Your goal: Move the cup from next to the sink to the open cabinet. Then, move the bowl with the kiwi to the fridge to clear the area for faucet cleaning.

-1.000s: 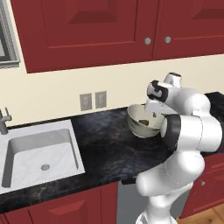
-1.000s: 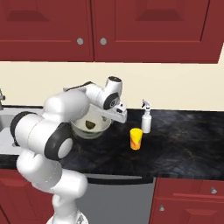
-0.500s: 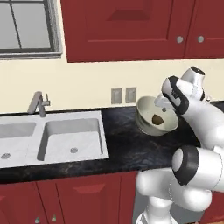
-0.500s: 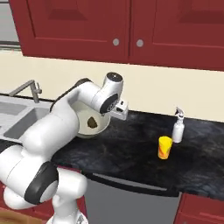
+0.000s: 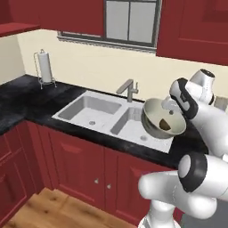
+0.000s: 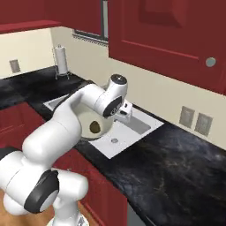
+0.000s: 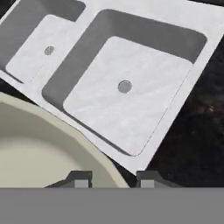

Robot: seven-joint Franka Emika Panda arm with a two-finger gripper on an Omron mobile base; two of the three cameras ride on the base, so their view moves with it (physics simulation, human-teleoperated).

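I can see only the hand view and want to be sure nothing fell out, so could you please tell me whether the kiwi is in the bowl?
Observer: Yes, the kiwi lies inside the bowl, low against its wall.
Operator: Thank you. Is the bowl level?
Observer: No, it is tilted, its opening facing partly sideways, with the tool gripping its rim.
Operator: What stands nearby?
Observer: The faucet rises behind the sink, just left of the bowl in the left base view.
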